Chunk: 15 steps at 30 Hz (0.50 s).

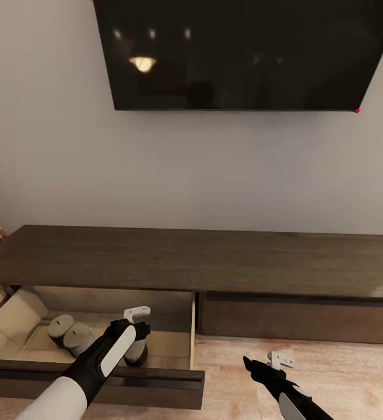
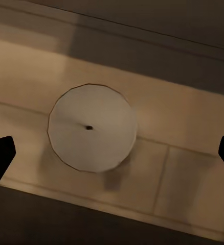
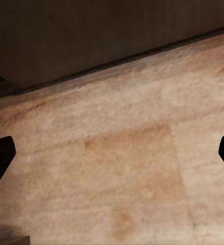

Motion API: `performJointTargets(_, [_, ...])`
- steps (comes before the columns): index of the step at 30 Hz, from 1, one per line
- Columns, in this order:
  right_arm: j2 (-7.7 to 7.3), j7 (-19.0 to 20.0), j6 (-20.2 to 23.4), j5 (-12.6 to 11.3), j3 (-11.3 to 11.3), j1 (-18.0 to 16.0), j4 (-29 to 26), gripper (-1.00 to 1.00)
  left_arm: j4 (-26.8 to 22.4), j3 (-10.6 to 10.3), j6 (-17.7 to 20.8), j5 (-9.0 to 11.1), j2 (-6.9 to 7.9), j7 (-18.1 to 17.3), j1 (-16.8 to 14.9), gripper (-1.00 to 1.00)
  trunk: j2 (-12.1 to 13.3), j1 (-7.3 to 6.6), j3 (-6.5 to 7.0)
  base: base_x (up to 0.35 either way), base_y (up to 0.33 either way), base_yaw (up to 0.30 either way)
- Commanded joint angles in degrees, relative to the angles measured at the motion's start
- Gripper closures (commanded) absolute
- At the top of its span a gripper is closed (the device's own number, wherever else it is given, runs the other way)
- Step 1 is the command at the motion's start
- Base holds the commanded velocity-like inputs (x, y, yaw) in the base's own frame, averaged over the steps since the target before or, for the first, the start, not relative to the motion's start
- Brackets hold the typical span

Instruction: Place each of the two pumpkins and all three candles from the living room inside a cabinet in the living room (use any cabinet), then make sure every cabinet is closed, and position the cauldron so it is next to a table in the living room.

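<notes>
The left gripper (image 2: 112,153) is wide open and holds nothing; a candle (image 2: 91,127) stands upright right under it in the open cabinet drawer (image 1: 174,344)

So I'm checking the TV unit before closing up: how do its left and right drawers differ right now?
The left drawer is pulled out, while the right drawer sits shut, flush under the top. The left drawer shows its pale inside with candles in it; the right drawer shows just a dark front. The left pincer hangs over the left drawer; the right pincer is over bare floor. Both have dark wood, handle-less fronts.
</notes>
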Motion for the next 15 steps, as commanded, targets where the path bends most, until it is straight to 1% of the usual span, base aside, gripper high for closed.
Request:
performJointTargets(1, [-0.07, 0.1, -0.2, -0.6, 0.4, -0.1, 0.0, -1.00, -0.1, -0.3, 0.0, 0.6, 0.08, 0.6, 0.0, -1.00, 0.4, -0.24, 0.13, 0.000, 0.000, 0.000])
performJointTargets(9, [-0.06, 0.1, -0.2, -0.6, 0.4, 0.0, 0.0, -1.00, -0.1, 0.4, 0.1, 0.7, 0.08, 1.1, 0.0, -1.00, 3.6, -1.99, 1.57, 0.000, 0.000, 0.000])
performJointTargets(15, [-0.06, 0.1, -0.2, -0.6, 0.4, -0.1, 0.0, -1.00, -0.5, 0.5, 0.5, 1.3, 0.04, 1.3, 0.0, -1.00, 6.0, -3.31, 2.65, 0.000, 0.000, 0.000])
